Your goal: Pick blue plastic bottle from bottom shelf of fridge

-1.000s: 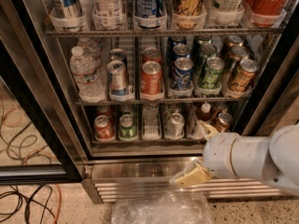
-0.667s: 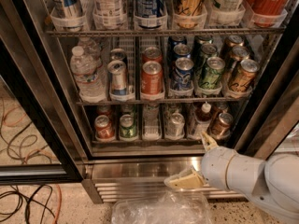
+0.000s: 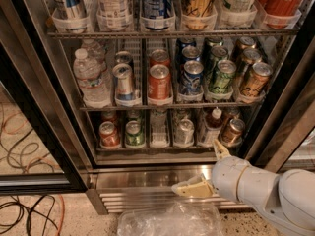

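The fridge (image 3: 34,107) stands open, black-framed, with wire racks. On the bottom shelf (image 3: 162,149) the blue plastic bottle (image 3: 211,128) stands upright in the second lane from the right; it has a white cap, dark contents and a pale label. My gripper (image 3: 205,168) is in front of the steel base, just below and slightly right of the bottle. It is open and empty. One cream finger (image 3: 191,189) points left and the other (image 3: 220,149) points up towards the shelf edge.
Cans fill the other bottom lanes: red (image 3: 109,134), green (image 3: 133,133), silver (image 3: 184,132), brown (image 3: 232,131). A larger water bottle (image 3: 90,77) and cans stand on the middle rack. A crumpled clear plastic bag (image 3: 170,220) lies on the floor, with cables (image 3: 24,215) at left.
My arm has dropped lower. The left finger has shifted slightly left; the upper finger is slightly lower.
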